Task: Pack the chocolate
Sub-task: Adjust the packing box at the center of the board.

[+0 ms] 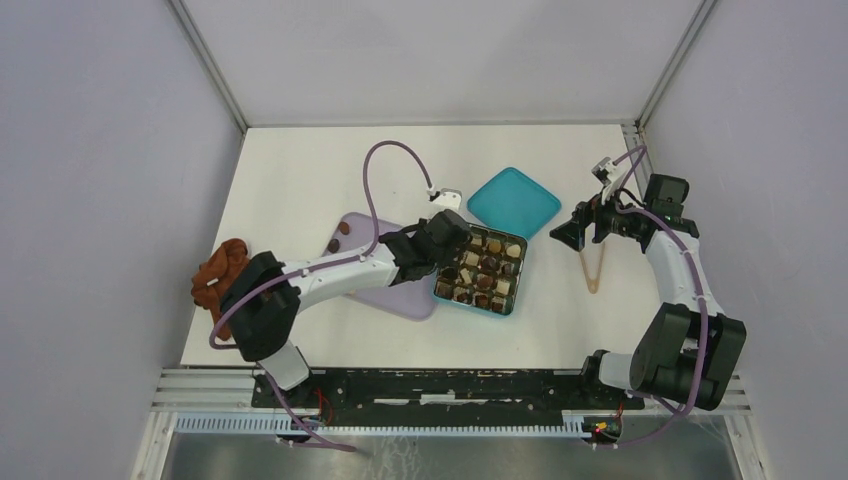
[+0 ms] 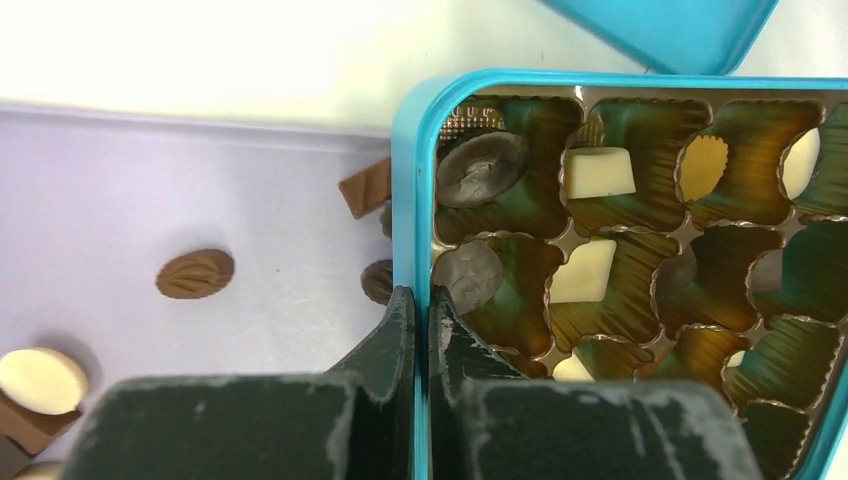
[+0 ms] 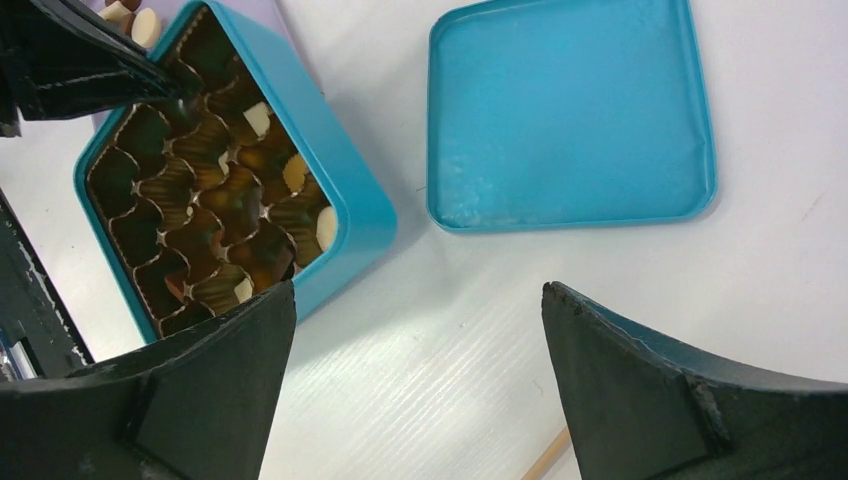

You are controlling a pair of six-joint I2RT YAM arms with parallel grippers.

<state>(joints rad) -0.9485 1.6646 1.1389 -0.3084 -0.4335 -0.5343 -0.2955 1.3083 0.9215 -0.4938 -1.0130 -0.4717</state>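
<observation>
Chocolate, packed: the chocolate sits as small cream, mid-brown and dark pieces in the moulded cells of the teal box.
Chocolate, loose: several pieces lie on the lavender tray, just beside the box's left wall.
Cells: the top view shows the cells filled. In the left wrist view some cells towards the right side only look unfilled, as their walls hide the pieces.
Left end effector: the left end effector sits at the box's left wall. Its jaws are closed narrow, and the teal rim appears to be pinched between them.
Right end effector: the right end effector hangs above the tabletop with its jaws spread wide and nothing between them.
Lid: the lid lies inside-up behind the box and apart from it.
Other items: wooden tongs lie right of the box. A rust-brown cloth sits at the tabletop's left edge.
Step in hand: filling, judged done. The left arm appears to be steadying or shifting the box, not carrying a piece.
Next move, requirement: release the wall, then close on the lid. The lid is wide and low, so the grip must be narrow and on its rim.
Next move, placement: lower the lid onto the box.
Pending: the lid is not yet fitted.
</observation>
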